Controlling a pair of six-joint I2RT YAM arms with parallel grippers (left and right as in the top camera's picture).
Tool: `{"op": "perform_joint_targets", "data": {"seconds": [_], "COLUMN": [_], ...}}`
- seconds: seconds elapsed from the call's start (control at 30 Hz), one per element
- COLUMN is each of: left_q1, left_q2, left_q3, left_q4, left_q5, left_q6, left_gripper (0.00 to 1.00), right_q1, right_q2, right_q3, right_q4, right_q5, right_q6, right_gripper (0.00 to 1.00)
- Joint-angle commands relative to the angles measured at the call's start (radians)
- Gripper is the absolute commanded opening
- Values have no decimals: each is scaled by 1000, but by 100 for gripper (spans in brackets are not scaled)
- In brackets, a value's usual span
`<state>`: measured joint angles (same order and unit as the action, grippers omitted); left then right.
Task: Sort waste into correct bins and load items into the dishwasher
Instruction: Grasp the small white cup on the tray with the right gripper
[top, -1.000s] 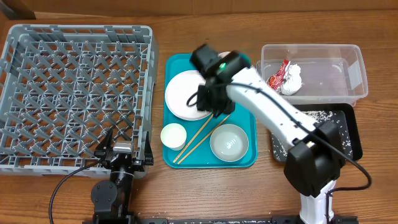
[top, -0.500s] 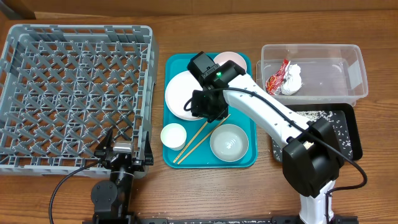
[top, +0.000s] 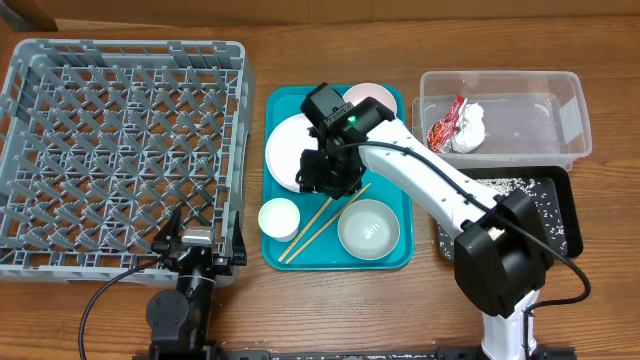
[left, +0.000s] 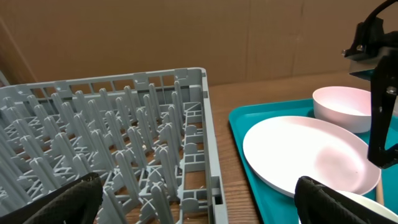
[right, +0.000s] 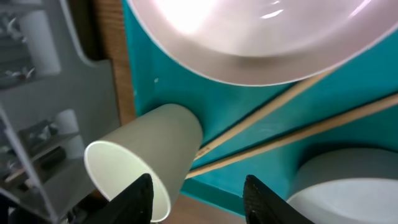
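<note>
Overhead view: right gripper (top: 326, 178), half-open and empty, hovers between plate (top: 283, 150) and chopsticks (top: 322, 222); loading likely next: descend, close, carry to dishwasher (top: 120, 150). Left gripper (top: 203, 234) wide open.

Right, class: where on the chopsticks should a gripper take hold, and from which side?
Probably near mid-length, straight down from above, jaws straddling both chopsticks: they lie flat, close together, diagonally on the teal tray, with open tray between the cup and bowl there.
</note>
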<state>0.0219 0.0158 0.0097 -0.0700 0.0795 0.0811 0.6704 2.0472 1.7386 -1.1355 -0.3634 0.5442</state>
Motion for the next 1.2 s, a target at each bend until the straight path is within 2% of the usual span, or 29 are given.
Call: {"op": "perform_joint_targets", "data": {"seconds": [0.0, 0.43, 0.63, 0.73, 0.83, 0.93, 1.03, 1.17], "left_q1": [6, 6, 6, 6, 6, 6, 6, 6], "left_q2": [-10, -10, -10, -10, -9, 15, 77, 207], "left_q3": [-5, -5, -2, 14, 68, 166, 276, 427], "left_q4": [1, -5, -5, -21, -91, -178, -251, -339], "left_q5": [15, -47, -118, -125, -149, -143, -126, -69], "left_q6": [-6, -13, -231, -383, -533, -597, -602, -600], "left_gripper": [100, 100, 100, 100, 100, 100, 100, 100], "right_q1": [13, 80, 79, 80, 82, 83, 83, 83], "right_q2": [-5, -3, -3, -3, 6, 21, 31, 31], "right_q3": [2, -78, -95, -96, -96, -96, -96, -96], "right_q4": [4, 79, 80, 87, 96, 100, 99, 101], "right_q5": [-50, -8, 82, 88, 93, 93, 93, 93], "right_q6": [-48, -42, 6, 6, 10, 10, 10, 14], "right_gripper": [49, 48, 48, 47, 44, 42, 34, 15]}}
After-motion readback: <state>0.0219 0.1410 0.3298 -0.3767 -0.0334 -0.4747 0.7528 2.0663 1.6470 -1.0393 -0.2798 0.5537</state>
